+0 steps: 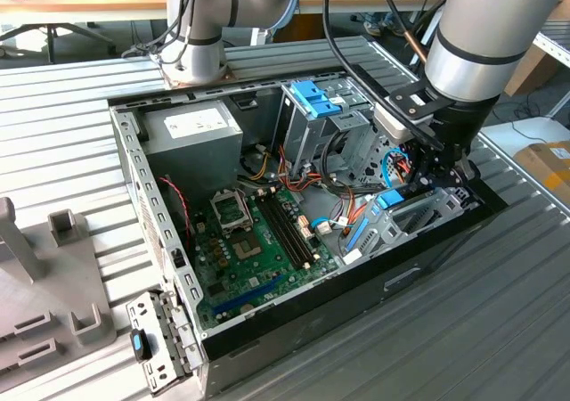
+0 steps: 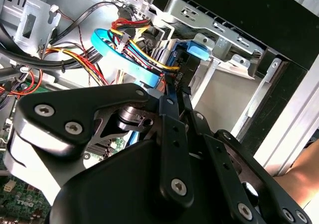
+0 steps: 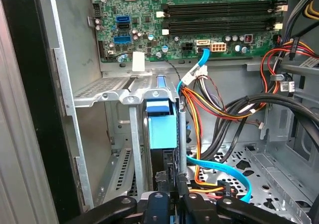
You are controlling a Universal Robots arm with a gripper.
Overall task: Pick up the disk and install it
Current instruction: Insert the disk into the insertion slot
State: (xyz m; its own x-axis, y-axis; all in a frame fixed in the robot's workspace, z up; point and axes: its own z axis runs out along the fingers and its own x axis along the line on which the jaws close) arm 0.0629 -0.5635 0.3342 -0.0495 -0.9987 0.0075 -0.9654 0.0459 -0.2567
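Observation:
The disk [image 3: 162, 130] stands edge-on in the grey metal drive bay [image 3: 107, 87] at the case's front corner. Its blue end tab faces the motherboard. In the exterior view the blue tab of the disk [image 1: 389, 200] and one blue rail show inside the bay [image 1: 427, 212]. My gripper [image 1: 438, 176] reaches down into the case right over it. In the first wrist view the gripper [image 3: 171, 185] has its fingers drawn close on the disk's dark near edge. In the second wrist view the gripper [image 2: 172, 92] points toward the blue tab of the disk [image 2: 199, 50].
A tall grey cage with a blue latch [image 1: 313, 100] stands just behind the bay. Blue, red and yellow cables [image 3: 214, 104] crowd the space beside the disk. The motherboard [image 1: 254, 241] lies on the case floor, and a power supply [image 1: 191, 134] sits at the back.

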